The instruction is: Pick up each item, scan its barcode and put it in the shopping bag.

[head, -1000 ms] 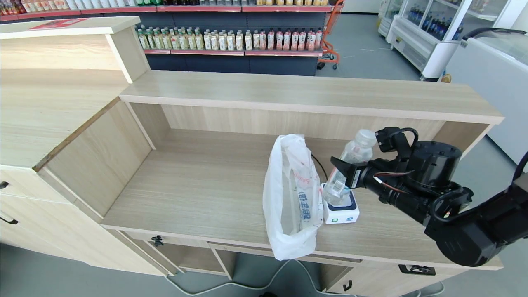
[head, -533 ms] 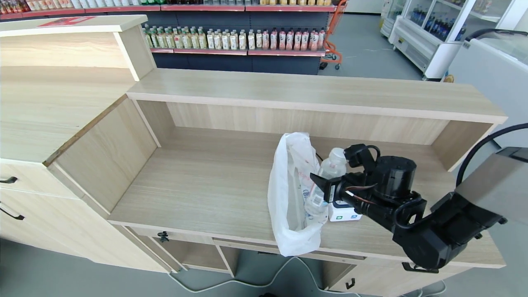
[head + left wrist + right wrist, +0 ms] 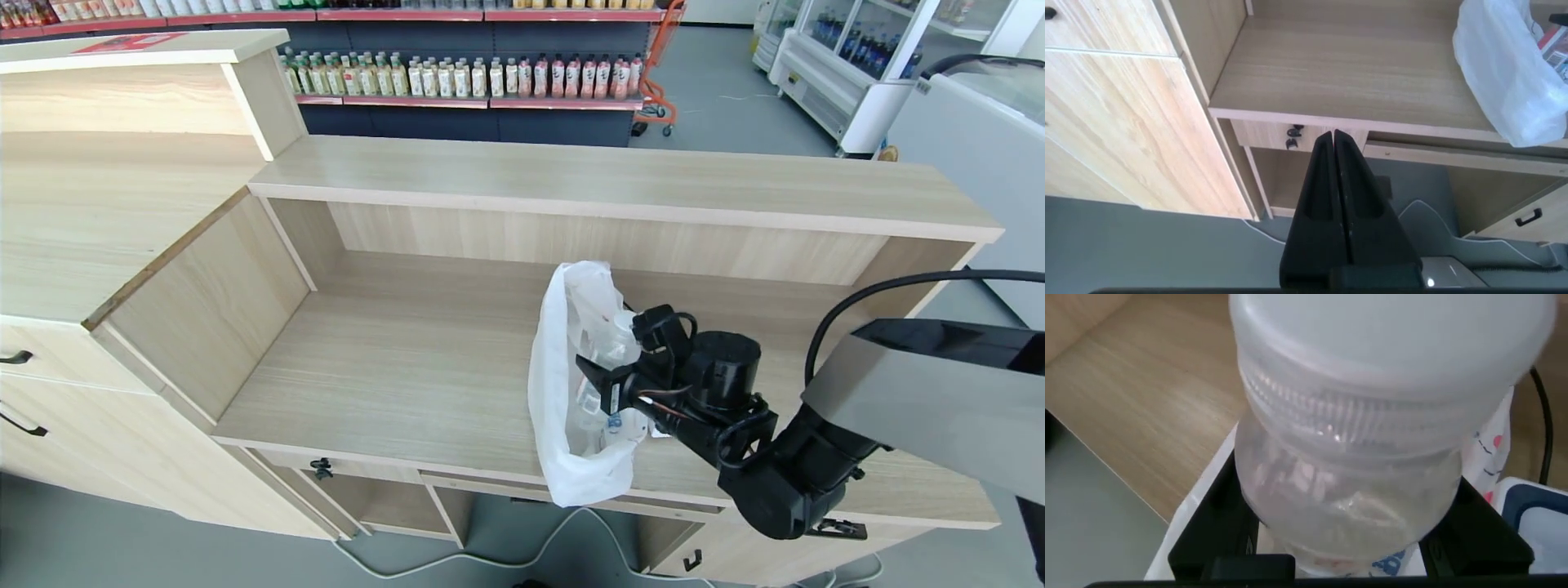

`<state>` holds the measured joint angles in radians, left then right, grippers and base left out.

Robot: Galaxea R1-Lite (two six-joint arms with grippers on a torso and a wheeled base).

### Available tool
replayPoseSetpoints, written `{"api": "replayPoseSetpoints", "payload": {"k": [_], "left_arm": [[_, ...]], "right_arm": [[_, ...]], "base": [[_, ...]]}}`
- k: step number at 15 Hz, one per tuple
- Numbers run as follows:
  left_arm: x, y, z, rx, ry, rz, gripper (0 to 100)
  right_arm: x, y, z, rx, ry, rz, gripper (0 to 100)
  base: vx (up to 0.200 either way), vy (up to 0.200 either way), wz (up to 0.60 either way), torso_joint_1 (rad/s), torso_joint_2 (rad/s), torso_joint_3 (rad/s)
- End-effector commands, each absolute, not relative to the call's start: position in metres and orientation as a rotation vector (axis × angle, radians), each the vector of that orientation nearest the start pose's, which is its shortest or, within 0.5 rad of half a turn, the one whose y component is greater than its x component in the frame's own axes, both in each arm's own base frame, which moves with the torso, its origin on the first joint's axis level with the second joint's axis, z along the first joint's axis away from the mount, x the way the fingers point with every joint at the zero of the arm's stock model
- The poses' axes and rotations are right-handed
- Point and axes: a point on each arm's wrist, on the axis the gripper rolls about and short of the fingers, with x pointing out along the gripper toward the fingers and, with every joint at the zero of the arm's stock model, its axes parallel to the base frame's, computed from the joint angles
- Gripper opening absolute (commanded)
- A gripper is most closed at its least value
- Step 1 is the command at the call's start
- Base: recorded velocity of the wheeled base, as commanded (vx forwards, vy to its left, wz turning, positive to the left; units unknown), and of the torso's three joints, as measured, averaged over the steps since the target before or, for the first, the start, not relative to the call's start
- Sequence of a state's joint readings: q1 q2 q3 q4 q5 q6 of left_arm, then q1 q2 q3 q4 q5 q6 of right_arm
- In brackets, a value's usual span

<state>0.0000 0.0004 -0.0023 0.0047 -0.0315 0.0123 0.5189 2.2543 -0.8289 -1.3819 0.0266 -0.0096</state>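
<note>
A clear plastic water bottle [image 3: 602,384] with a white cap [image 3: 1388,343] stands tilted inside the mouth of the white plastic shopping bag [image 3: 559,392]. My right gripper [image 3: 608,382] is shut on the bottle's body, its dark fingers [image 3: 1208,531] on either side of it. The bag stands open on the counter's lower shelf [image 3: 392,367]. Beside the bag a corner of the white and blue scanner [image 3: 1535,527] is seen. My left gripper [image 3: 1334,137] is shut with nothing in it, hanging in front of the counter's edge, far from the bag [image 3: 1511,73].
A raised wooden ledge [image 3: 612,184] runs behind the shelf, with a tall wooden cabinet [image 3: 106,163] on the left. Drawers and a cable [image 3: 457,563] lie under the counter front. Store shelves with bottles [image 3: 457,77] stand farther back.
My right gripper carried the bottle from above the scanner to the left and down into the bag's mouth. The head camera also shifted slightly.
</note>
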Motion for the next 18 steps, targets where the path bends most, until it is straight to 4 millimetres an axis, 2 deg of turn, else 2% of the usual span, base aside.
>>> {"api": "replayPoseSetpoints", "payload": {"k": [1,3,6,13,14,18], "left_arm": [[-0.023,-0.001,0.075,0.012,0.003,-0.031,0],[-0.023,-0.001,0.075,0.012,0.003,-0.032,0],[-0.023,-0.001,0.075,0.012,0.003,-0.031,0],[-0.023,-0.001,0.075,0.012,0.003,-0.031,0],[-0.023,-0.001,0.075,0.012,0.004,-0.032,0],[-0.023,-0.001,0.075,0.012,0.003,-0.032,0]], "right_arm": [[0.345,0.198,0.045,-0.048,0.07,0.547,0],[0.351,0.202,0.032,-0.064,0.045,0.549,0],[0.351,0.206,0.022,-0.079,0.052,0.562,0],[0.35,0.21,0.017,-0.112,0.04,0.572,0],[0.35,0.21,0.017,-0.112,0.037,0.573,100],[0.349,0.209,0.022,-0.12,0.018,0.571,100]], "base": [[0.0,0.0,0.0,0.0,0.0,0.0],[0.0,0.0,0.0,0.0,0.0,0.0],[0.0,0.0,0.0,0.0,0.0,0.0],[0.0,0.0,0.0,0.0,0.0,0.0],[0.0,0.0,0.0,0.0,0.0,0.0],[0.0,0.0,0.0,0.0,0.0,0.0]]}}
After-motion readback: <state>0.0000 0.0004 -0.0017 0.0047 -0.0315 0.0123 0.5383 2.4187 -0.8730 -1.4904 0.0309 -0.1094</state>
